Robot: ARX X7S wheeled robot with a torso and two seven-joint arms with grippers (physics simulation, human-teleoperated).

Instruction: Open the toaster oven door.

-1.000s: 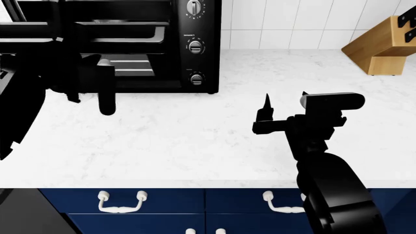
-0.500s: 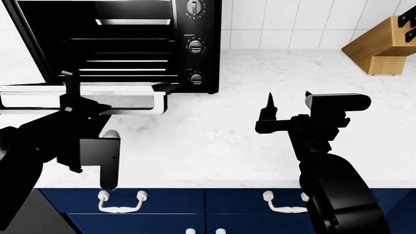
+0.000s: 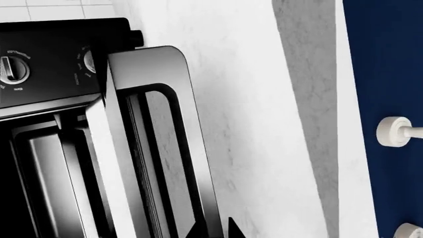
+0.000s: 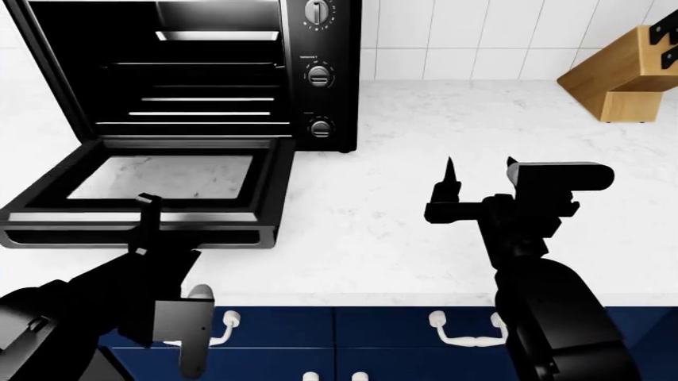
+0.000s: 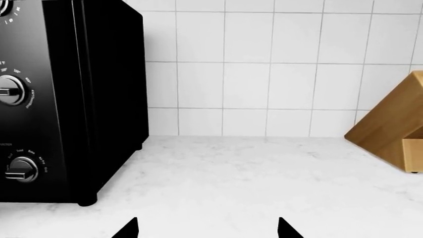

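Note:
The glossy black toaster oven point(image 4: 317, 48) stands at the back left of the counter, its wire racks showing inside. Its door point(image 4: 278, 171) lies swung down flat, glass window facing up, with the bar handle point(image 4: 63, 230) at the front edge. My left gripper point(image 4: 143, 226) is at that handle. In the left wrist view the silver handle bar point(image 3: 188, 148) runs between the two close-set fingertips of my left gripper point(image 3: 215, 230), which is shut on it. My right gripper point(image 4: 482, 171) is open and empty above the counter, right of the oven, and its wide-apart tips show in the right wrist view point(image 5: 206, 229).
A wooden knife block point(image 4: 625, 75) stands at the back right and shows in the right wrist view point(image 5: 396, 129). Silver-black knobs point(image 4: 317, 75) run down the oven's right panel. Blue drawers with white handles point(image 4: 461, 329) sit below the white marble counter point(image 4: 402, 222).
The door has swung from partly open down to flat. My left gripper moved down and toward the counter's front edge with the handle. The right arm barely shifted.

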